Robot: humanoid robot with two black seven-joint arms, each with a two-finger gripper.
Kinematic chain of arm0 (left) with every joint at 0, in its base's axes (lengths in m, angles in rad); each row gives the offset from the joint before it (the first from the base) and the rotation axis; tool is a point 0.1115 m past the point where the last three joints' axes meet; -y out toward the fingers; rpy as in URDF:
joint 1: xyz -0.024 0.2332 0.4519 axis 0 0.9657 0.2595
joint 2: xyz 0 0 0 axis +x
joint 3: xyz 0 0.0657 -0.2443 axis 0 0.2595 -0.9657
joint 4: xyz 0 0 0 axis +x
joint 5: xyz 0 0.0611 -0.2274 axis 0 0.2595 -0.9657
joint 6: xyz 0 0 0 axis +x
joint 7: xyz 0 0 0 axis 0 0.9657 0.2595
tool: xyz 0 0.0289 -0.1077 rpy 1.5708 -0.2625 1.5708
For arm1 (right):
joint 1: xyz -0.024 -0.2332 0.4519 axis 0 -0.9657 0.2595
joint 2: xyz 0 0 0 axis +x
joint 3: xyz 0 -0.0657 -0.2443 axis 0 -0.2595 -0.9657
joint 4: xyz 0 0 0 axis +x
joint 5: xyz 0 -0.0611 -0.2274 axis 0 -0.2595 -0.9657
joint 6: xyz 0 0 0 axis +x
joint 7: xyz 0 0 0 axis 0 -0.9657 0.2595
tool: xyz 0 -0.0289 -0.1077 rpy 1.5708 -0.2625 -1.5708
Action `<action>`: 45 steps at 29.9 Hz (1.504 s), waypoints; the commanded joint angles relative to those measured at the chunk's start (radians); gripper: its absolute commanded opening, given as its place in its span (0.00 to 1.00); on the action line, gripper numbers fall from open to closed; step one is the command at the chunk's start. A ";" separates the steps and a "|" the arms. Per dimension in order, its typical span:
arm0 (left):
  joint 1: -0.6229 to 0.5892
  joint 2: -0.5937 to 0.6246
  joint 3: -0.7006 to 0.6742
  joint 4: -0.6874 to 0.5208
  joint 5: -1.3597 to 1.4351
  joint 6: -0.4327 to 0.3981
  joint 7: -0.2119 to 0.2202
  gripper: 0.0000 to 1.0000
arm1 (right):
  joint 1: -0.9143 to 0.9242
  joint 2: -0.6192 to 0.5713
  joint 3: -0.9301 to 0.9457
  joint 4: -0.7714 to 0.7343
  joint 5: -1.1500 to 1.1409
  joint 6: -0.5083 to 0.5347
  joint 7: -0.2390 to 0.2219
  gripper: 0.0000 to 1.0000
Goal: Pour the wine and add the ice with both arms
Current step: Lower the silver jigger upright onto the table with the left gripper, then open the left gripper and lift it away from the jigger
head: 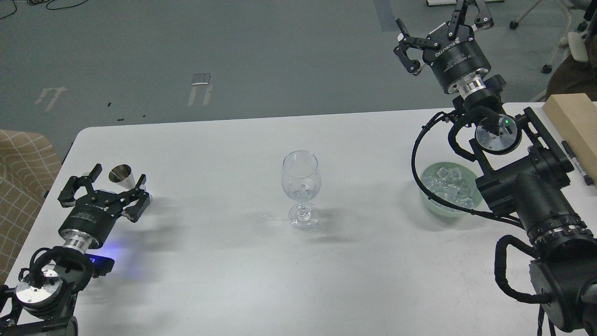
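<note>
Head view of the white tabletop (196, 261). A clear stemmed wine glass (301, 189) stands upright at centre, apparently with an ice cube or two already in its bowl, though this is hard to confirm through the glass. The ice (450, 186), a heap of small clear cubes, lies in a pale green bowl (426, 198) at right, partly hidden by the right arm (531, 186). The cubes are judged hard, light and slippery, best pinched one at a time across flat faces; the glass is thin, fragile and top-heavy, safest held at the stem or low on the bowl. A small metal cone-shaped cup (122, 175) sits at left, between the fingers of the left gripper (105, 182), whose jaws are spread wide and close on nothing. The right gripper (440, 25), raised beyond the far edge, likewise has its jaws wide apart and empty. Open room lies all round the glass; a wooden block (571, 126) and a pen (576, 161) crowd the right edge
</note>
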 commanded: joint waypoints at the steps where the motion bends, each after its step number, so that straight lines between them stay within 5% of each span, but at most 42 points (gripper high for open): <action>1: 0.001 0.051 0.000 -0.024 0.001 -0.041 0.000 0.98 | 0.002 0.000 0.002 0.000 0.000 0.000 0.000 1.00; 11: -0.009 0.298 -0.006 -0.226 -0.001 -0.072 0.004 0.98 | 0.002 0.000 0.002 0.003 0.000 0.000 0.000 1.00; 20: -0.179 0.456 0.004 -0.232 0.013 -0.102 0.009 0.98 | 0.002 0.000 -0.002 0.006 0.000 0.000 -0.001 1.00; 27: -0.361 0.381 0.147 -0.226 0.065 -0.102 0.001 0.98 | 0.002 0.000 -0.005 0.006 0.000 0.000 -0.001 1.00; 45: -0.432 0.211 0.230 -0.127 0.180 -0.102 -0.009 0.98 | 0.011 0.000 -0.015 0.015 0.002 0.000 -0.001 1.00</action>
